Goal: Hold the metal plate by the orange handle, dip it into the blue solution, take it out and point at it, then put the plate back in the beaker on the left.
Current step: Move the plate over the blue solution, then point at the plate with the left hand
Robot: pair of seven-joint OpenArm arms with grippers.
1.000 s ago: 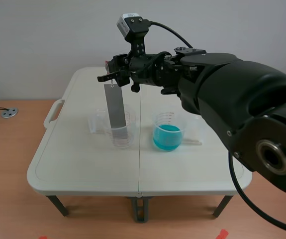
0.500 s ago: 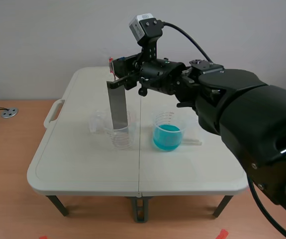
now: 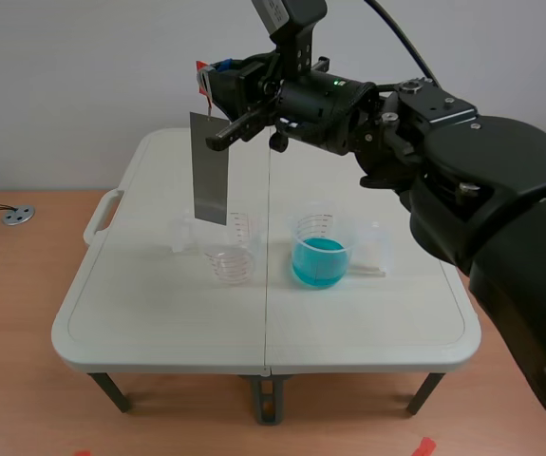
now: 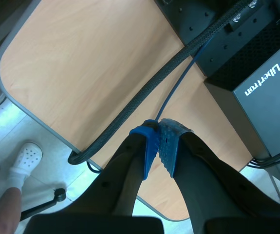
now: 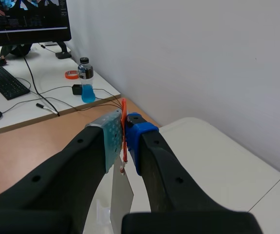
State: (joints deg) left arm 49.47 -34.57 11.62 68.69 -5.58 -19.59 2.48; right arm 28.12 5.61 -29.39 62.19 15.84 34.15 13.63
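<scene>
well, you're at the carry-over step, as i read it; your left gripper [image 4: 158, 142] is away from the table [image 3: 149, 318] altogether, closed up with nothing in it, and this step has no call on it; over the left half of the table the metal plate [image 3: 210, 169] hangs in the air from the orange handle [image 5: 124, 109], which your right gripper [image 5: 123, 136] has clamped tight; the plate is a flat, dull grey strip, long and narrow, nearly upright with a slight lean, its lower edge just above the rim of the empty clear beaker [image 3: 232, 255] and seemingly clear of it; to the right, near that one, stands the beaker of blue solution [image 3: 320, 255], partly filled; the next move, i judge, asks you to take the plate rightward over the blue beaker, high enough to pass both rims, then lower it straight into the liquid.
</scene>
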